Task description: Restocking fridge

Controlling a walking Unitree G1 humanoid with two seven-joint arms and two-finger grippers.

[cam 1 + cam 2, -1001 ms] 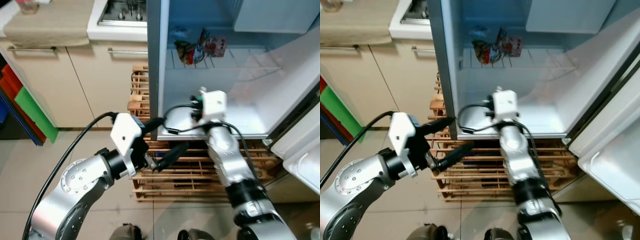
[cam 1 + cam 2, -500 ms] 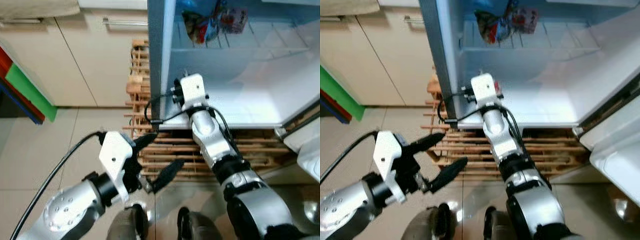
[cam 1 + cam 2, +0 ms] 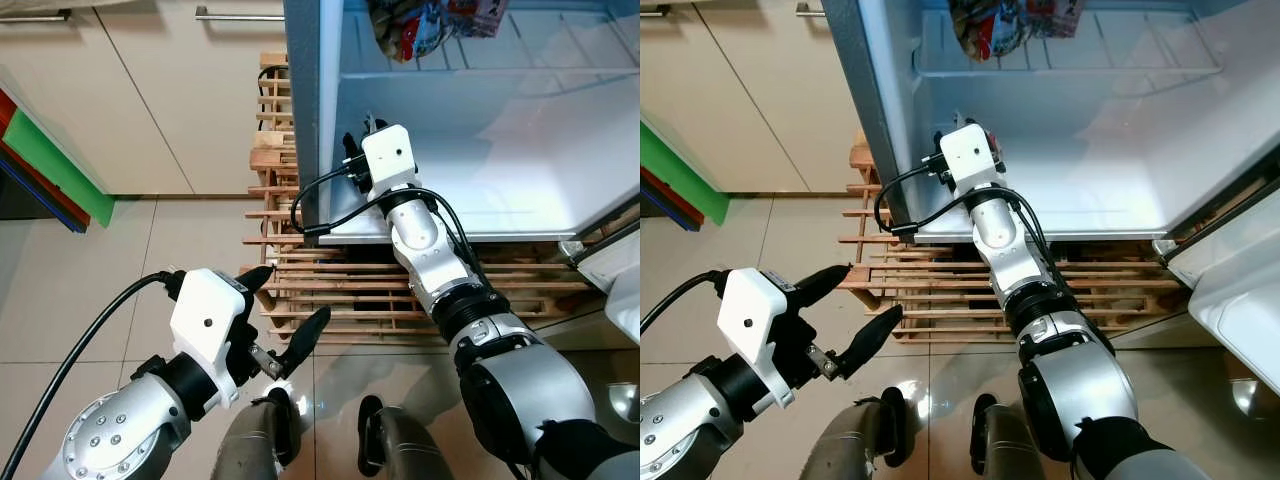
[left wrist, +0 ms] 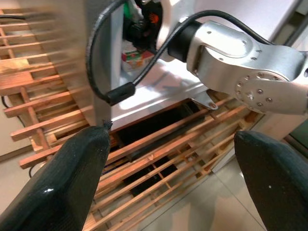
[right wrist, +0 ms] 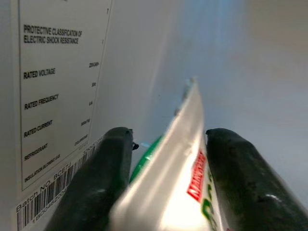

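We stood in a home kitchen. An open fridge (image 3: 470, 130) with a wire shelf (image 3: 1070, 45) rested on a wooden pallet (image 3: 330, 290), beside cream cabinets (image 3: 150, 90) with metal bar handles (image 3: 238, 14). The floor was glossy beige tile (image 3: 90, 270), and a snack packet (image 3: 985, 20) lay on the shelf.

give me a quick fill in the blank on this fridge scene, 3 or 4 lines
1. The right tool is shut on a ____.
2. The left tool hangs over the floor with its fingers ____.
3. The fridge stands on a slatted ____ pallet.
4. The rating label is printed on the fridge's inner ____.

Missing words: carton; open; wooden; wall
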